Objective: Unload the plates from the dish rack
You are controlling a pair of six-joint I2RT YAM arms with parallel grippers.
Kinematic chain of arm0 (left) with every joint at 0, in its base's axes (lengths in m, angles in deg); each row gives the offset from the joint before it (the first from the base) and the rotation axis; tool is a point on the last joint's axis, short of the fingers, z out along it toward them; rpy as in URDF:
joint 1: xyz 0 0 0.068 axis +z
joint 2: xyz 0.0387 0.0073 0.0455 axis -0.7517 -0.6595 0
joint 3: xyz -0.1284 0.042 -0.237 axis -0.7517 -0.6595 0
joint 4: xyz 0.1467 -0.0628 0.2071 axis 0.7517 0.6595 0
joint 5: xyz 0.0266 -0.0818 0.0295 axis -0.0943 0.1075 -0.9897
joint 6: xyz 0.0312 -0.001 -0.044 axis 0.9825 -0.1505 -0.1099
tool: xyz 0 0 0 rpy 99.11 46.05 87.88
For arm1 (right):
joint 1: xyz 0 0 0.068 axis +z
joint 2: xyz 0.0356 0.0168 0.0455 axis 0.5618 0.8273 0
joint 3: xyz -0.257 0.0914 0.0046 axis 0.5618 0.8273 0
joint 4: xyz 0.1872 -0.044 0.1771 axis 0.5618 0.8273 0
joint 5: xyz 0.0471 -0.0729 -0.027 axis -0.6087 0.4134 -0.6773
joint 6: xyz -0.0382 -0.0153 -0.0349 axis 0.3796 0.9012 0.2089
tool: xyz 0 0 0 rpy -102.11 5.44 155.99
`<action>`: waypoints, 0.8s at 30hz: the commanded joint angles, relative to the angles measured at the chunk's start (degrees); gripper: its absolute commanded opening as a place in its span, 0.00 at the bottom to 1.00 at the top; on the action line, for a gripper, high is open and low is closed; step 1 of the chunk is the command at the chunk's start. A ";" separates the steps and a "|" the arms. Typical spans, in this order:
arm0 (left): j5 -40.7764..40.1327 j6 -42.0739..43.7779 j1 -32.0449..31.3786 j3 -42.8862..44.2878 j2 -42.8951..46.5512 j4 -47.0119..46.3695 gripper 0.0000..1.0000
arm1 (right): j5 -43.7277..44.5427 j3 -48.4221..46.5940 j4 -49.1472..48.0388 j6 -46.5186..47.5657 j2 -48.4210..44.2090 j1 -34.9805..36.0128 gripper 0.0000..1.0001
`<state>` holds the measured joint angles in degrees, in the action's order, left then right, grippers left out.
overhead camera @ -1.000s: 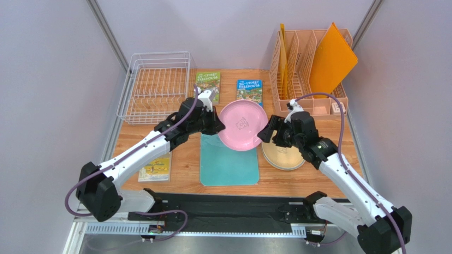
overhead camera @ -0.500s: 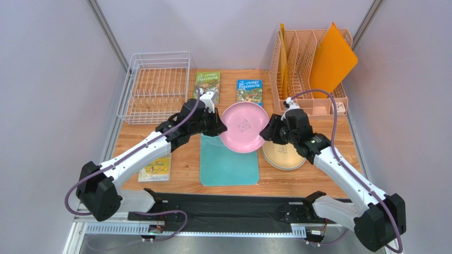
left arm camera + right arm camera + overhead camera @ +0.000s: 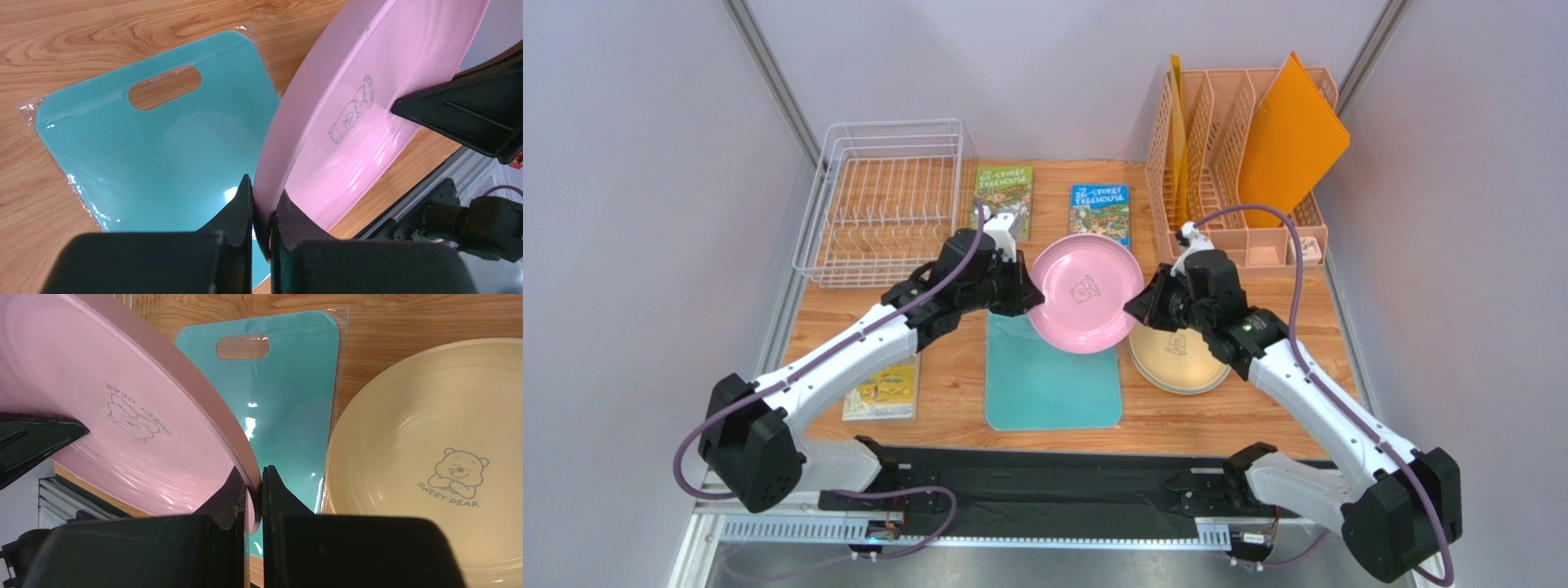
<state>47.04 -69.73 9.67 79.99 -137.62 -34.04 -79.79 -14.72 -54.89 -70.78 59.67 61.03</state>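
At the far left of the desk (image 3: pixel 952 368) the white wire dish rack (image 3: pixel 885 202) shows no plate in its slots in the top view, so the unloading looks nearly done.

The left hand (image 3: pixel 263 211) reaches in from the left and is clenched on the left rim of the pink plate (image 3: pixel 1087 294). In the left wrist view its two dark fingers (image 3: pixel 236 211) pinch the rim from either side.

The plate is off the desk, held tilted above the far end of the teal cutting board (image 3: pixel 1053 374), with its printed face turned up toward the overhead camera.

On the opposite rim, the right hand (image 3: pixel 254 493) is also grasping the plate, its fingertips (image 3: pixel 275 490) closed over the edge. The plate therefore hangs between the two hands, its width running left to right from one to the other.

Just right of the board, under the right forearm, a cream-tan plate (image 3: pixel 430 465) lies flat on the desk with its bear print up. I cannot tell whether others lie beneath it.

This looks like a handover. The resting plate lies to the right and a little nearer than the pink one, close under the right hand and well apart from the left. The right arm is the better placed to carry the pink plate there, but only if the left hand lets go first. While both hands grip, any sideways pull would strain the rim.
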 commanded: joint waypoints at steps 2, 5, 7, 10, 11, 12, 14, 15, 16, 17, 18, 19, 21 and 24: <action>3.24 0.57 -1.54 0.71 1.07 -2.00 0.33 | 8.37 0.14 1.82 -0.27 -2.91 -0.39 0.00; -0.70 1.97 -1.54 1.06 1.59 -0.24 0.66 | 13.13 -0.30 6.91 -0.79 -5.90 -1.45 0.00; -4.56 3.20 -1.54 0.98 2.03 0.55 0.94 | 17.42 -0.56 11.83 -1.58 -8.35 -2.50 0.00; -9.74 4.78 -1.54 0.98 3.44 2.48 0.97 | 21.12 -0.92 18.68 -3.69 -10.47 -5.05 0.00; -11.16 4.96 -1.54 0.54 4.31 3.01 0.97 | 21.57 -0.74 20.01 -4.31 -10.83 -6.71 0.00; -12.66 5.23 -1.54 0.10 4.93 3.10 0.97 | 21.40 -0.39 21.67 -5.27 -11.18 -7.51 0.00; -16.61 6.10 -1.54 -1.21 6.60 3.19 0.97 | 21.05 0.92 22.74 -6.33 -12.06 -9.87 0.00; -17.76 6.45 -1.54 -1.66 7.22 3.19 0.97 | 20.96 1.36 23.44 -7.29 -12.32 -10.50 0.00; -20.03 6.98 -1.54 -2.01 7.83 3.28 0.97 | 21.14 1.89 23.71 -7.74 -12.76 -11.11 0.00; -20.93 7.25 -1.62 -2.88 9.06 3.28 0.97 | 21.49 2.77 24.15 -8.35 -13.11 -12.16 0.00; -21.72 7.42 -1.54 -3.15 9.59 3.28 0.97 | 21.75 3.12 24.50 -8.62 -13.55 -12.70 0.00; -22.68 7.77 -1.54 -3.50 10.21 3.28 0.97 | 21.75 3.47 24.68 -9.40 -14.60 -13.22 0.00; -22.87 8.04 -1.54 -4.12 11.26 3.19 0.98 | 21.58 4.26 24.76 -9.85 -15.75 -14.46 0.00; -22.96 7.95 -1.54 -4.65 11.27 3.10 0.97 | 21.05 4.71 25.46 -10.55 -15.93 -15.16 0.00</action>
<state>26.89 -63.39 8.25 75.97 -127.33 -30.70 -59.66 -9.91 -28.97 -78.34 45.38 46.83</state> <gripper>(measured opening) 0.975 0.038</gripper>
